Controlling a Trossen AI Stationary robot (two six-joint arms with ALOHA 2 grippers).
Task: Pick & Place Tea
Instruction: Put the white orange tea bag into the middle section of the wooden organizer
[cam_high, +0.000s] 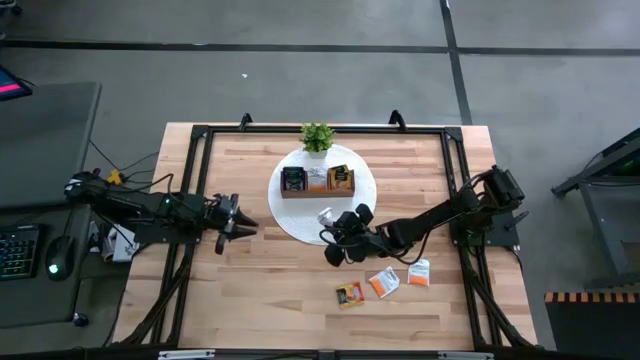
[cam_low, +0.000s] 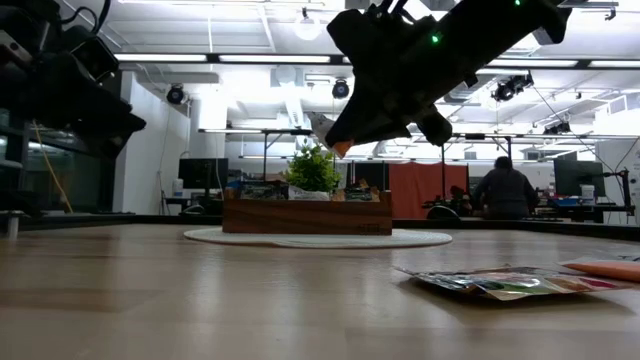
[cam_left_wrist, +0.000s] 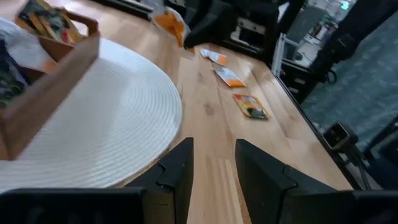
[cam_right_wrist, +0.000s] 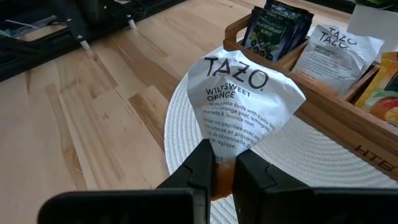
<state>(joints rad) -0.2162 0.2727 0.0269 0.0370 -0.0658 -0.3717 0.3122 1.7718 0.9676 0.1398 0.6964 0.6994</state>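
1. Nearest the front edge of the table, three loose sachets lie flat on the wood: a yellow-and-orange one (cam_high: 349, 294), an orange-and-white one (cam_high: 383, 282) just beside it, and another orange-and-white one (cam_high: 419, 272) a little to the right.
2. Just behind them hangs the right gripper (cam_right_wrist: 221, 167), up off the table and clamped tight on the bottom edge of a white sachet (cam_right_wrist: 244, 102). The printing reads TAZO, Wild Sweet Orange.
3. That white sachet (cam_high: 325, 216) sits in the air over the near rim of the round white mat (cam_high: 290, 228), short of the tray.
4. Over on the left side of the table, the left gripper (cam_left_wrist: 213, 163) waits by the mat's edge, fingers (cam_left_wrist: 179, 167) parted a little with nothing between them.
5. Farther back, the wooden tray (cam_high: 316, 190) stands on the mat. Dark sachets (cam_right_wrist: 278, 25) fill one end compartment, white ones (cam_right_wrist: 339, 45) the middle, and orange ones (cam_right_wrist: 382, 93) the other end.
6. Behind the tray, right at the mat's far rim, stands the small potted plant (cam_high: 317, 137).
7. Beyond the table, in the room, a person (cam_low: 503, 190) sits with their back turned.
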